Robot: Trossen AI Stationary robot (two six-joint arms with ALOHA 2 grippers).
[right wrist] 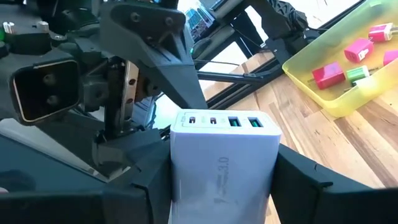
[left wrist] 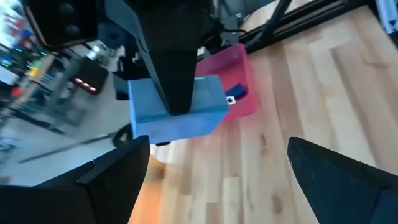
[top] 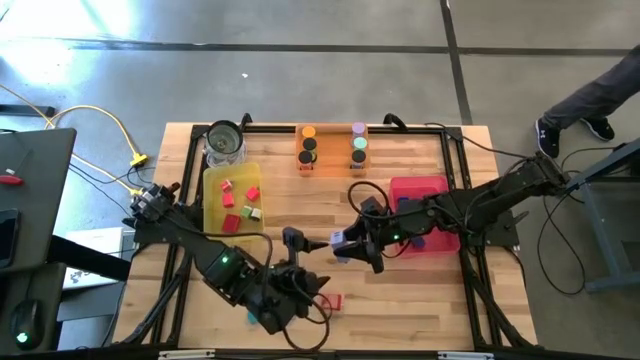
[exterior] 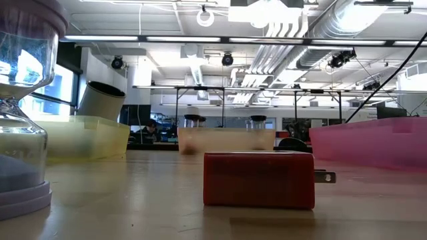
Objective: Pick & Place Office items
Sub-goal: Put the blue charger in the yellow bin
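Observation:
My right gripper (top: 347, 243) reaches in from the table's right over the middle of the table and is shut on a lavender block (right wrist: 224, 149) with a row of ports on its front end. My left gripper (left wrist: 217, 180) is open and faces it from the left, a short way off (top: 310, 250), with nothing between its fingers. In the left wrist view the block (left wrist: 205, 106) shows with the pink tray (left wrist: 245, 102) behind it. A red block (exterior: 259, 179) lies flat on the table near the front edge (top: 335, 300). My right gripper pinches the lavender block by its two opposite sides (right wrist: 181, 186) between its two fingers. The fingers run roughly level from the table's right, along the block. The port end (right wrist: 224, 122) sticks out past the fingertips. The block is lifted clear of the table.
A yellow tray (top: 210, 200) at the left holds several small red, pink and green blocks. An orange tray (top: 333, 150) with short cylinders stands at the back. The pink tray (top: 420, 185) on the right holds a dark-blue piece (left wrist: 235, 93). A glass jar (top: 225, 140) stands at the back left.

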